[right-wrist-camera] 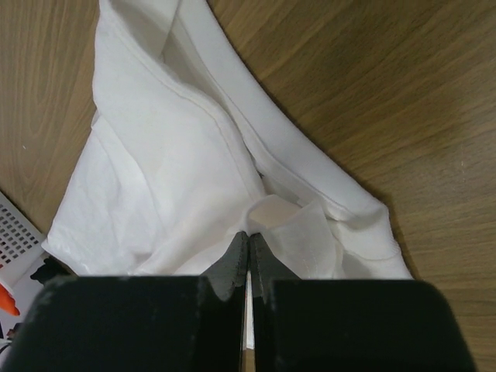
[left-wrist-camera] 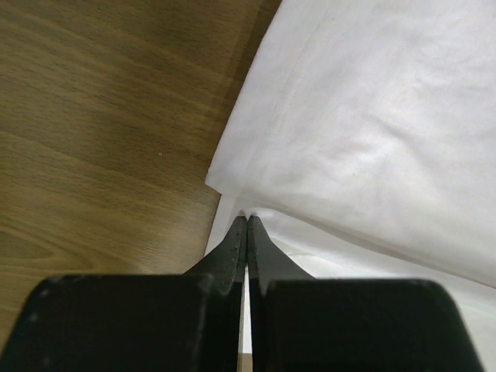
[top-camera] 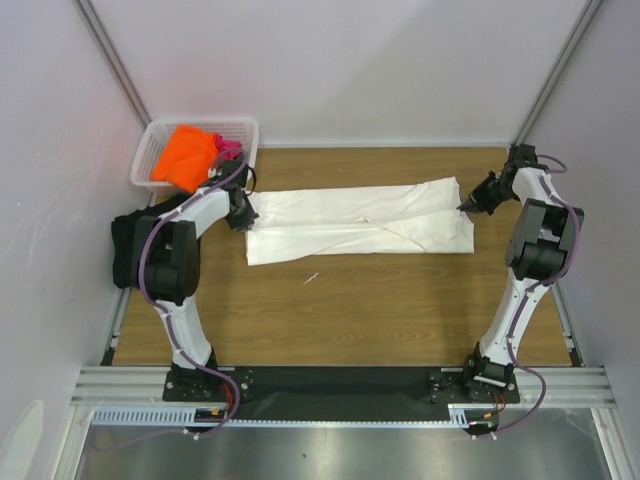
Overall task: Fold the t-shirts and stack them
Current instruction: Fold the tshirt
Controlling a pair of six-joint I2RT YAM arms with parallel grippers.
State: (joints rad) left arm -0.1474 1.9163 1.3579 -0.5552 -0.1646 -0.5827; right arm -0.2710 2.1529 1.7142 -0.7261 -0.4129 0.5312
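Note:
The white t-shirt [top-camera: 360, 228] lies folded into a long band across the middle of the wooden table, graphic hidden. My left gripper [top-camera: 243, 212] is shut on its left end; in the left wrist view the fingertips [left-wrist-camera: 247, 221] pinch a cloth edge [left-wrist-camera: 372, 116]. My right gripper [top-camera: 468, 203] is shut on the shirt's right end; in the right wrist view the fingertips [right-wrist-camera: 248, 236] pinch a raised fold of white cloth [right-wrist-camera: 178, 155]. An orange t-shirt [top-camera: 186, 157] and a pink one [top-camera: 228, 147] lie in the basket. The black tee lies at the table's left edge, beside my left arm; the grey tee is out of view.
The white lattice basket [top-camera: 156, 143] stands at the table's back left corner, just behind my left arm; its corner shows in the right wrist view [right-wrist-camera: 15, 232]. White walls enclose the table on three sides. Bare wood [top-camera: 370, 310] lies in front of the shirt.

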